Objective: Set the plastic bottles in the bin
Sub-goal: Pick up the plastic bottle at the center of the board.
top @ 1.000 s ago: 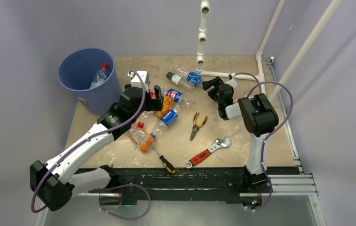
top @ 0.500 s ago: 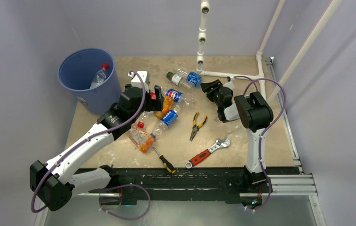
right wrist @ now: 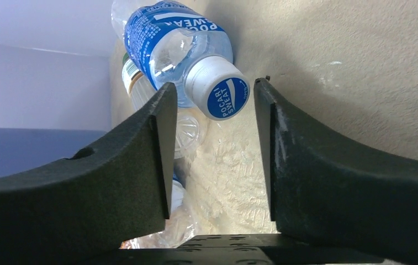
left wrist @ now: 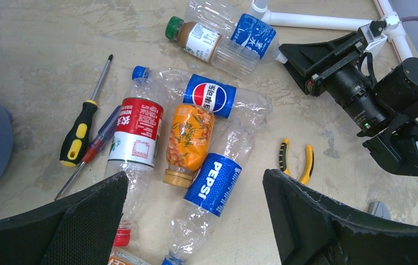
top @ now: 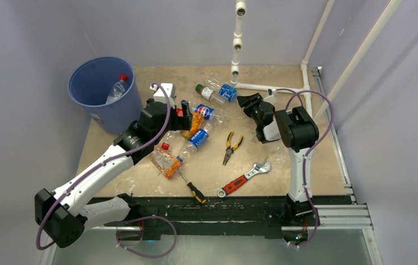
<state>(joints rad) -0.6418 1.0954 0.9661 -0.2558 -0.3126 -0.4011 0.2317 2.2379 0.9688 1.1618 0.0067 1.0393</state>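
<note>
- Since the clear plastic bottle with a blue label (right wrist: 165, 38) looks light and squashy, its stiff white cap (right wrist: 217, 94) suits gripping.
- It lies on the tan table (top: 322, 154), well apart from the round blue plastic bin (top: 118, 113).
- Right gripper (right wrist: 215, 88) straddles that cap, fingers wide; left gripper (left wrist: 195, 179) gapes wide, empty.

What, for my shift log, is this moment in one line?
left gripper: open above bottle pile | right gripper: open, aligned on Pocari bottle cap | bin: holds red-capped bottle

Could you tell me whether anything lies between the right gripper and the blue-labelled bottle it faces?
Nothing visible does. The right gripper has its jaws open, and the blue-labelled bottle lies cap-first just ahead of them on the table. The green-capped bottle lies beyond it.
</note>
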